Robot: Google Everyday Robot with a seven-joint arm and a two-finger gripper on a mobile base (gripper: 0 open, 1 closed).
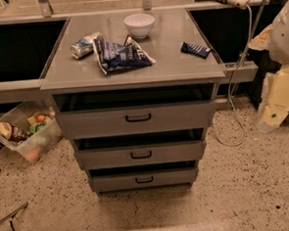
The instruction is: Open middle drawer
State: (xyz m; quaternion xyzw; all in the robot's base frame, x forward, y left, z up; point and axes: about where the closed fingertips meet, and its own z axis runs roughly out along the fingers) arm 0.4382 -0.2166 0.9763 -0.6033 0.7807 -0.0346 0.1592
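A grey metal cabinet (132,76) stands in the middle with three stacked drawer fronts, each with a small black loop handle. The middle drawer (140,155) is the mid-sized front; its handle (141,155) sits at its centre. The widest drawer (137,119) is above it and the narrowest drawer (143,179) is below. A dark gap shows above each front. My gripper (277,99) is a cream and white shape at the right edge, well to the right of the cabinet and apart from the drawers.
On the cabinet top lie a white bowl (139,24), a blue chip bag (122,53), a tipped can (84,45) and a dark blue bar (195,49). A clear bin of food (25,132) sits on the floor at left. A white cable (235,117) loops on the floor at right.
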